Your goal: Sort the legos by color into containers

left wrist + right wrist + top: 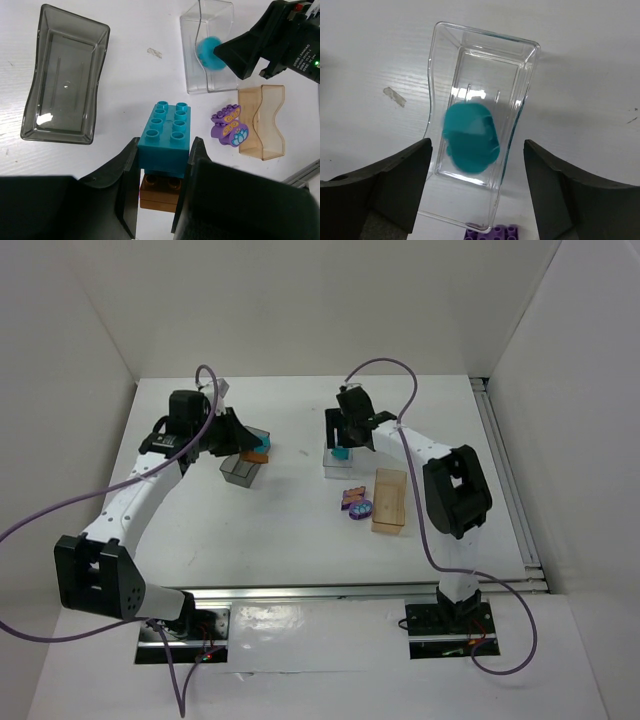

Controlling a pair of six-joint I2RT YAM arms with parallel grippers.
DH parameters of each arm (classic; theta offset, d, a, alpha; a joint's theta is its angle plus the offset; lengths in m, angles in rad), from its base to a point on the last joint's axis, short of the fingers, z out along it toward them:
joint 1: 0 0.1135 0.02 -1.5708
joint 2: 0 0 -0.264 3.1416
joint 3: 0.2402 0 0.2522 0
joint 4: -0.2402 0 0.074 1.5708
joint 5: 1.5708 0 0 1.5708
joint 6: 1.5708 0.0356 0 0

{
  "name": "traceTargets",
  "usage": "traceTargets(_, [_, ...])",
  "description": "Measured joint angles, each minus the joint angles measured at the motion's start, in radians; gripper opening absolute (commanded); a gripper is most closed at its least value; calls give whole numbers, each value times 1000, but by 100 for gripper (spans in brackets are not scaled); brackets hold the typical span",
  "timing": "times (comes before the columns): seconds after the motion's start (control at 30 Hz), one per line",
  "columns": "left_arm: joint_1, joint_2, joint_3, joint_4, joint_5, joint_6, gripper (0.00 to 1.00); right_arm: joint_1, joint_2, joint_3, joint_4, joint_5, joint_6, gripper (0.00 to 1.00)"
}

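My left gripper (162, 165) is shut on a teal lego (165, 137), and an orange lego (160, 192) sits right under it between the fingers. From above, that pair (258, 448) hangs just over the dark grey container (240, 472). My right gripper (477, 185) is open over the clear container (485, 45). A blurred teal piece (470, 137) lies inside that container, free of the fingers. Purple legos (356, 502) lie on the table beside the amber container (389, 501).
The grey container (65, 75) holds nothing in the left wrist view. A purple brick (492, 232) sits just past the clear container's near end. White walls close in the table on three sides. A small scrap of tape (395, 96) is stuck to the table surface.
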Motion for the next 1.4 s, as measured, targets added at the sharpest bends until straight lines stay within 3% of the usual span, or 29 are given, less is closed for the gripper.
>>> traceTargets(0.13, [5,0,-12,23,48,-20,0,0,-24,-2,-3,16,-8,80])
traceTargets(0.27, [34,0,-56,131,223,-53,0,1,-158,-69,6,-19,8,77])
traceTargets(0.43, [81,12,-140,331,460,-174,0,25,-484,-281,102,-206,45,87])
traceTargets(0.47, [87,24,-151,381,513,-208,0,31,-533,-310,139,-257,54,92])
traceTargets(0.57, [92,68,-185,568,657,-316,0,36,-606,-383,252,-440,69,93])
traceTargets(0.73, [90,122,-249,862,802,-505,0,37,-562,-428,355,-707,105,94])
traceTargets(0.9, [90,125,-282,1037,863,-621,0,37,-497,-434,449,-843,163,94])
traceTargets(1.1, [89,125,-282,1075,874,-644,0,42,-425,-435,613,-953,275,89])
traceTargets(1.4, [87,125,-282,1055,873,-627,0,77,-377,-446,809,-1017,394,67])
